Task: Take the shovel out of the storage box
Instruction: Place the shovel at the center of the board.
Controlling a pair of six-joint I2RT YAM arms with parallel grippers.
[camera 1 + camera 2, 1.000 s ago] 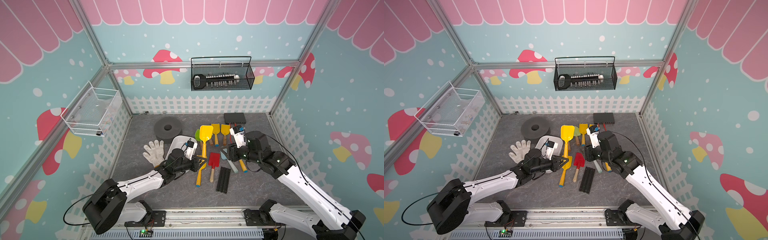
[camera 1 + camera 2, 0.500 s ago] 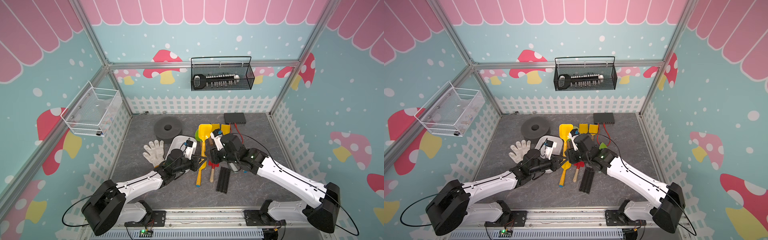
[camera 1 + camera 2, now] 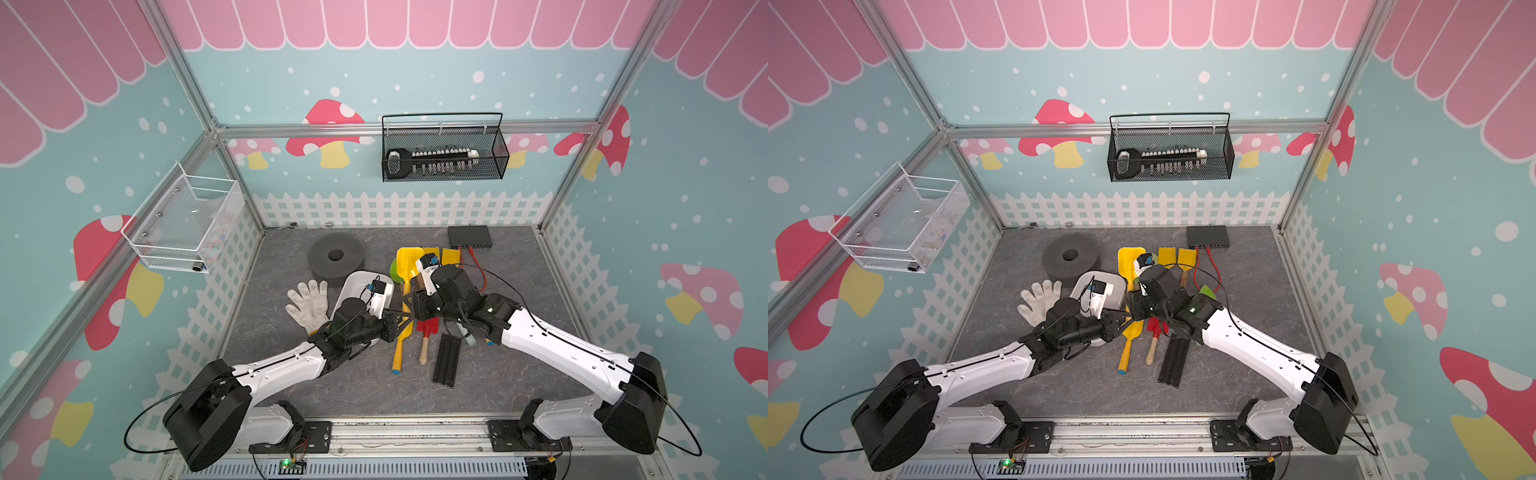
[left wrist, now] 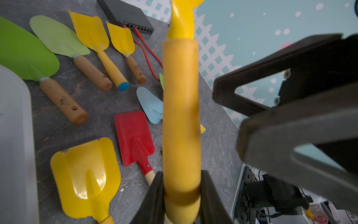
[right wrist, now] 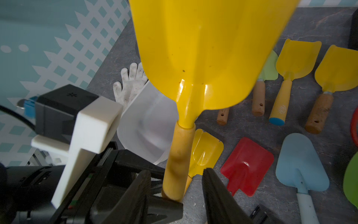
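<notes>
The right hand had moved a short way across the bench toward the middle, jaws narrowing as it came! It was just short of the yellow handle of the shovel, its open jaws facing it. So it was open in front of the handle, not gripping. The left hand had not budged and was clamped tight on that same handle near its butt end. That low grip left the rest of the shaft free, which is likely why the right hand was heading there. It looked like a handover in the making.

Further out, the blade pointed away toward the back wall. The whole shovel hung clear of the bench, already out of the box and just beside it. What showed of the box looked empty. A red shovel and several others lay flat on the bench below, and a glove rested against the box's left side.
</notes>
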